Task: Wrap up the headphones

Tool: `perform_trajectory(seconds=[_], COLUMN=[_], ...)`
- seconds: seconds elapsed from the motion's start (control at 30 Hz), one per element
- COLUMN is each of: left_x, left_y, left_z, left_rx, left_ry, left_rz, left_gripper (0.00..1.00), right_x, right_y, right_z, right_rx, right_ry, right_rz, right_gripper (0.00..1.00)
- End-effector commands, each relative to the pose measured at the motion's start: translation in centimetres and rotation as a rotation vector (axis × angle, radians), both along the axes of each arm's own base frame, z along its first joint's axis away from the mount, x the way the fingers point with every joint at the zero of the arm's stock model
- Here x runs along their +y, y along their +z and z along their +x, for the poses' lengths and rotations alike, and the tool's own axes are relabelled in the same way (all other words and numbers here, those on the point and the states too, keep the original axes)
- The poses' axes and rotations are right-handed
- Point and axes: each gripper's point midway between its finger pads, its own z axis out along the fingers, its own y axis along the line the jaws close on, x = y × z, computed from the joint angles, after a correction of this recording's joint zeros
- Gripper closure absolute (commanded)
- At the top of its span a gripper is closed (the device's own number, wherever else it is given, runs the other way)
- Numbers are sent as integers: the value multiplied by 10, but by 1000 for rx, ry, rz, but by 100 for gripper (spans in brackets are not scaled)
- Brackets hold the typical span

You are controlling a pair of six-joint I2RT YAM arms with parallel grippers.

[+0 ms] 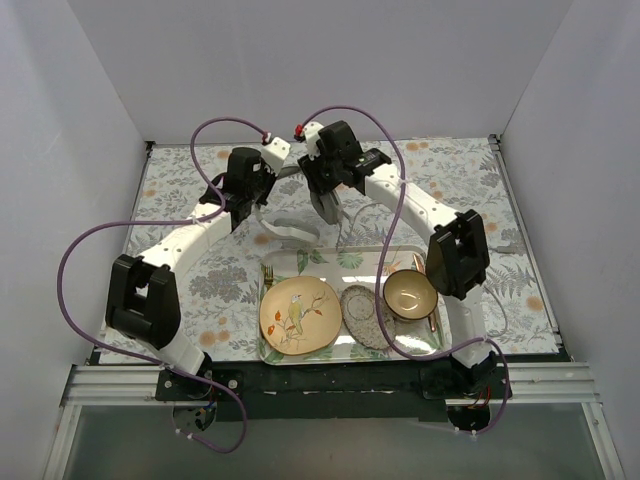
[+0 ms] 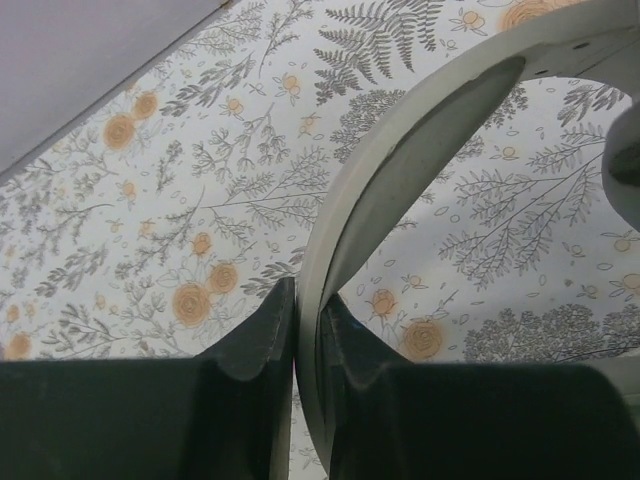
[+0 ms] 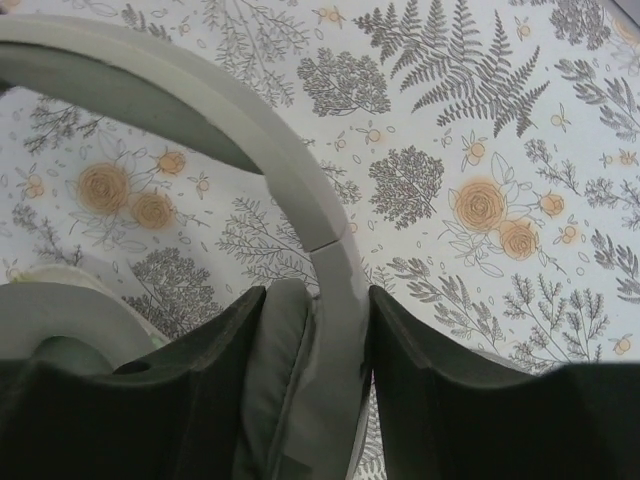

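My left end effector (image 2: 308, 305) is closed on the headphones (image 2: 400, 140), its fingers pinching the headband's thin edge. My right end effector (image 3: 318, 300) grips the same headband (image 3: 200, 100) further along, with an ear cup (image 3: 60, 320) just beside it. Beyond both end effectors, the band arches over the floral worktop (image 2: 150, 200).

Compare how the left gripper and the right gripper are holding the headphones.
The left gripper pinches the headphones across a thin stretch of the headband, jaws nearly touching. The right gripper clamps a thicker stretch where band and padding meet, jaws well apart. In the top view, the left gripper holds the left side of the band and the right gripper holds the right side. Both have the same headband between their jaws.
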Motion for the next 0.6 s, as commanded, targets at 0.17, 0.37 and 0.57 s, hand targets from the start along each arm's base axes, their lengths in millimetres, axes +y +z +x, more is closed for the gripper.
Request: perform_trajectory(seconds=[0.17, 0.37, 0.57], left_x=[7, 34, 59], left_y=[10, 66, 162], left_z=[17, 31, 25], left_rx=[129, 105, -56], left_ry=[38, 70, 62], left_rz=[-319, -574, -680], left_gripper=[100, 100, 100], right_x=[-8, -51, -89], right_y=[169, 203, 160], right_z=[-25, -81, -85], right_rx=[-471, -811, -857], right_ry=[110, 226, 326], right_rz=[323, 396, 269], right_gripper=[1, 1, 2])
